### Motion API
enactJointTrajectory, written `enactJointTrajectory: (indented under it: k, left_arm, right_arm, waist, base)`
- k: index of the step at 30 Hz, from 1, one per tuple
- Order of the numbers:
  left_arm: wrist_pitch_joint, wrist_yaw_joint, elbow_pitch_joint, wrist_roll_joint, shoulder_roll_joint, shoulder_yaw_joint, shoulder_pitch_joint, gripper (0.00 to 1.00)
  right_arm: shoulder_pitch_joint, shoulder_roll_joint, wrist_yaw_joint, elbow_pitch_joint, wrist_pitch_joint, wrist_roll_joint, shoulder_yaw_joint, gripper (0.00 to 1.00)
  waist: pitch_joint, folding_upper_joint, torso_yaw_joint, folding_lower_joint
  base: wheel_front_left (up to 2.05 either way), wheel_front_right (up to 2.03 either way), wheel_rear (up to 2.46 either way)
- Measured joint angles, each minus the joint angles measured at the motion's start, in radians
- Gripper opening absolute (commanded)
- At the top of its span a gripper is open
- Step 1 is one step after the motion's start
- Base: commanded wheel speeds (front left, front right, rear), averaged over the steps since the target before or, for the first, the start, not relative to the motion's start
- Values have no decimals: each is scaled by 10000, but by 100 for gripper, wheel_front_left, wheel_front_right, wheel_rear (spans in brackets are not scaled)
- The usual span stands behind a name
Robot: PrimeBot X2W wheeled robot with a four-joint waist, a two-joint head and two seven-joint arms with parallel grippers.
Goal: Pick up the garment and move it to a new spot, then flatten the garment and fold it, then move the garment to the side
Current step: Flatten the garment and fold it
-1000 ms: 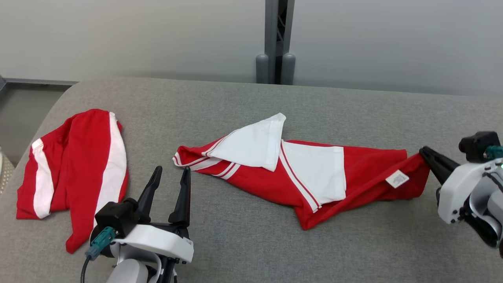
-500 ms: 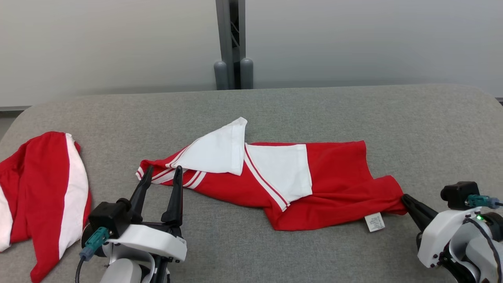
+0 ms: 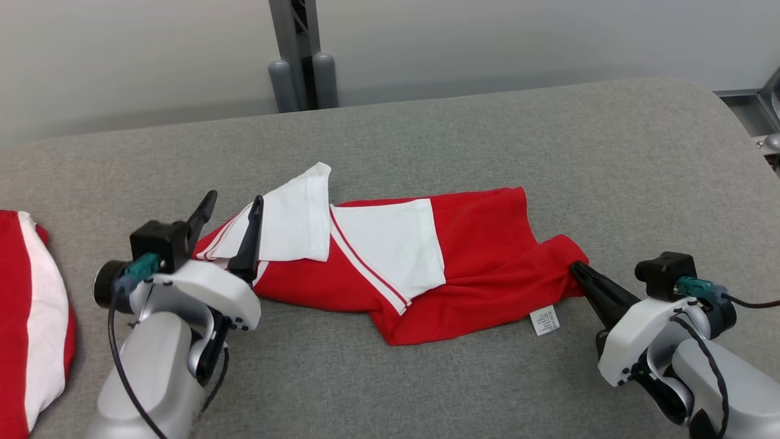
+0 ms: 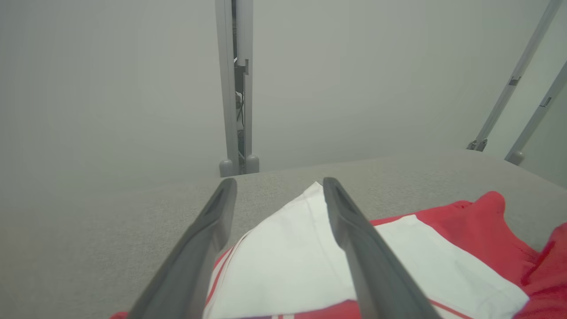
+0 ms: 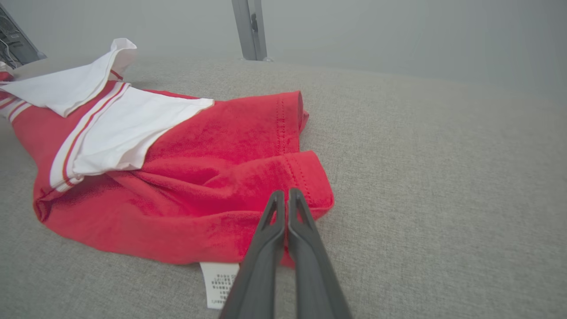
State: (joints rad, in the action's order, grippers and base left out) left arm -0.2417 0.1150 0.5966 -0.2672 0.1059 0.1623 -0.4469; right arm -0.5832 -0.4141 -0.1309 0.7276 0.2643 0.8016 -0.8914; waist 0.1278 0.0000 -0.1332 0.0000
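Garment (image 3: 475, 262) crumpled on desk (image 3: 487, 134); flattening, folding left. Right fingers (image 3: 594, 286) pinch hem (image 5: 310, 195); left fingers (image 3: 250, 244) wide over sleeve (image 4: 283, 248).

Head camera: I watched it swing right; the other red top (image 3: 24, 317) slid to the left edge.
Left gripper (image 3: 234, 199): advanced over the garment (image 3: 487, 244), at its striped end.
Garment: bunched shorter; its label (image 3: 544, 321) now lies on the cushion (image 3: 579, 140).

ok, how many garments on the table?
2. One garment lies in the middle of the table; a second garment sits at its left end, cut off by the head view's edge. More may be hidden.
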Motion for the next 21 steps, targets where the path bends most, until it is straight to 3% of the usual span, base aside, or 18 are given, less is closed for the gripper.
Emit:
enactJointTrajectory:
  k: [5,10,12,16,21]
  left_arm:
    - [1494,119,1563,-464,403,495,-1551,100]
    - [3797,150,2071,-2263,667,1795,-2746,100]
    - [4901,150,2063,-3306,1129,2374,-3259,100]
    - [5616,148,2173,-3777,1712,3106,-3894,100]
    - [6201,148,2368,-4249,1827,3946,-4229,100]
  right_arm:
    - [3,431,2,-2,0,-525,240,0]
    - [-142,821,0,25,-40,-834,234,0]
    - [-347,993,0,48,-86,-928,190,0]
    - [-511,1189,0,117,-100,-1022,96,0]
    - [-650,1354,2,198,-100,-1062,12,0]
  waist:
    - [254,0,-375,0]
    - [508,0,-715,0]
    - [648,0,-910,0]
    - [818,0,-1153,0]
    - [1026,0,-1371,0]
  base:
    - [0,0,0]
    - [0,0,0]
    - [0,0,0]
    - [0,0,0]
    - [0,0,0]
